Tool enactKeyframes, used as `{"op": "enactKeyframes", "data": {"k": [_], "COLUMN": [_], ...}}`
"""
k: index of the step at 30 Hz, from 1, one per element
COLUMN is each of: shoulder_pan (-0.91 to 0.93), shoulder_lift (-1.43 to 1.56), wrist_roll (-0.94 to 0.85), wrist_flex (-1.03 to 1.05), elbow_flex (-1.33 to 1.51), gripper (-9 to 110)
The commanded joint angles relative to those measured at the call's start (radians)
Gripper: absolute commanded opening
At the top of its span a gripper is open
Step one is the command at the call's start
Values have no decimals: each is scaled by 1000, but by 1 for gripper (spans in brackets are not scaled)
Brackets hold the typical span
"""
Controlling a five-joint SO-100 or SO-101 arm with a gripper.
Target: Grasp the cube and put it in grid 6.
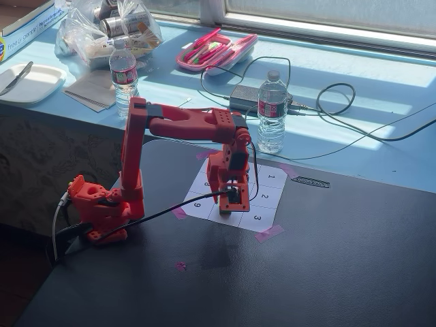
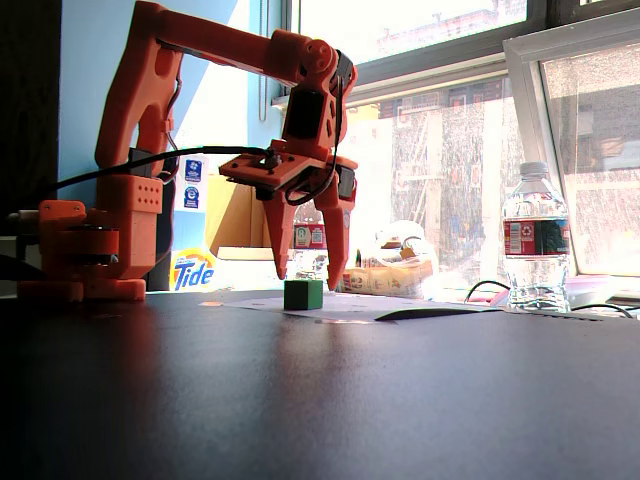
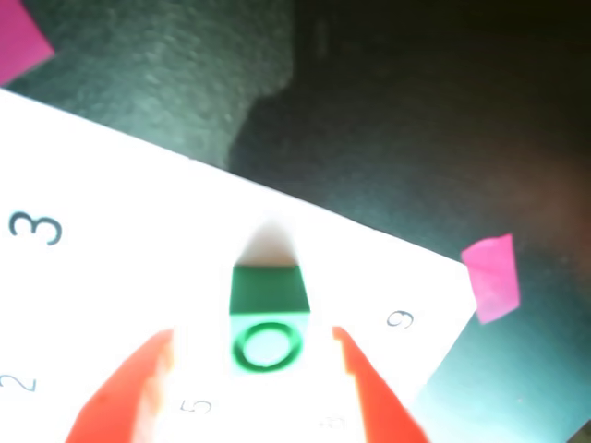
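The green cube (image 3: 267, 317), with a dark ring on its top face, stands on the white numbered sheet (image 3: 120, 194), in the edge cell between "3" and "9". No "6" shows there. My red gripper (image 3: 251, 334) is open and hangs over the cube, one finger on each side, not touching it. In a fixed view the cube (image 2: 303, 294) rests on the sheet, with the open gripper (image 2: 308, 279) astride and just above it. In the other fixed view the gripper (image 1: 230, 201) points down over the sheet (image 1: 262, 197) and hides the cube.
Pink tape pieces (image 3: 491, 277) hold the sheet's corners on the dark table. Two water bottles (image 1: 272, 111) (image 1: 123, 73), a power adapter with cables (image 1: 246, 97) and a pink case (image 1: 216, 50) lie behind on the blue surface. The arm's base (image 1: 102, 204) stands left of the sheet.
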Motion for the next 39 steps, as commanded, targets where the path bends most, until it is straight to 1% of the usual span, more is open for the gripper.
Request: {"op": "enactKeyframes", "data": {"k": [1,4,8,10,13,14,16,21,24,28,33,39], "shoulder_pan": [14,20,57,101,190,222,291,500,626,718,730,693], "shoulder_lift": [49,58,60,63,109,126,167,255,347,545,818,1032], "wrist_roll": [-12,-17,-25,-40,-66,-72,-100,-207,-272,-328,-347,-347], "wrist_flex": [20,118,295,370,407,416,420,407,319,123,-117,-267], "elbow_flex": [-26,-149,-393,-514,-603,-617,-615,-583,-488,-207,209,597], "gripper": [27,29,30,26,17,10,1,0,0,0,0,0]}}
